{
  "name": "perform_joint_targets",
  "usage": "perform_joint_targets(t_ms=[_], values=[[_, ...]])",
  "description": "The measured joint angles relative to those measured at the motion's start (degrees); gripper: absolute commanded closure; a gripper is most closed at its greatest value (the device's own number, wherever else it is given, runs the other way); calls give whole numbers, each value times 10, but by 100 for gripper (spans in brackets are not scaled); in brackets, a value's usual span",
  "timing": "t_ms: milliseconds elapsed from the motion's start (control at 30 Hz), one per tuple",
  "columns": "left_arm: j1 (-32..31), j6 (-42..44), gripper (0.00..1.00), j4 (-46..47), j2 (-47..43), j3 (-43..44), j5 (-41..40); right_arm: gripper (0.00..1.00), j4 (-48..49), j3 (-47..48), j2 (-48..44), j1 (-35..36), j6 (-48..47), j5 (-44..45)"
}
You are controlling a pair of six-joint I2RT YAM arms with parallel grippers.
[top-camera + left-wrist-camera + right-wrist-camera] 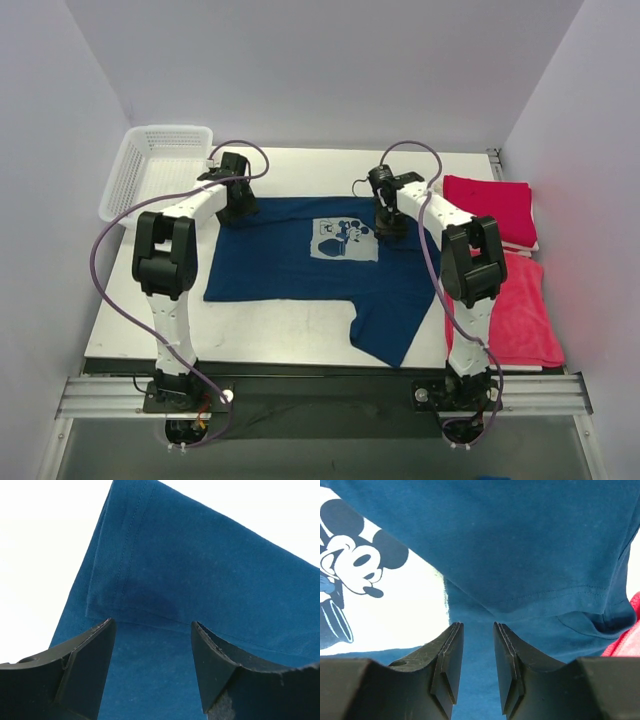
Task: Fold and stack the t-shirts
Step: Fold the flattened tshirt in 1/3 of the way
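Observation:
The navy blue t-shirt (300, 262) lies flat across the table, its pale cartoon print (345, 240) facing up and one part trailing toward the front edge. My left gripper (238, 205) hovers over the shirt's far left corner. Its jaws (152, 625) are wide open over a folded, stitched hem (130, 555). My right gripper (388, 225) sits just right of the print, jaws (478, 626) a narrow gap apart with blue cloth under them. A folded red t-shirt (490, 208) lies at the back right. Another red t-shirt (522, 310) lies in front of it.
A white mesh basket (160, 165) stands at the back left corner of the table. Bare white tabletop (270, 325) shows in front of the navy shirt. Red cloth (627, 640) edges into the right wrist view, close to the navy sleeve.

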Motion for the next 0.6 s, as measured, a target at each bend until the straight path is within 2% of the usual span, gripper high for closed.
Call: perform_joint_targets(t_ms=[467,600], values=[[0,0,28,0,1,0,12,68,10,19,53,1,-18,46],[0,0,28,0,1,0,14,72,9,24,60,0,-21,53]])
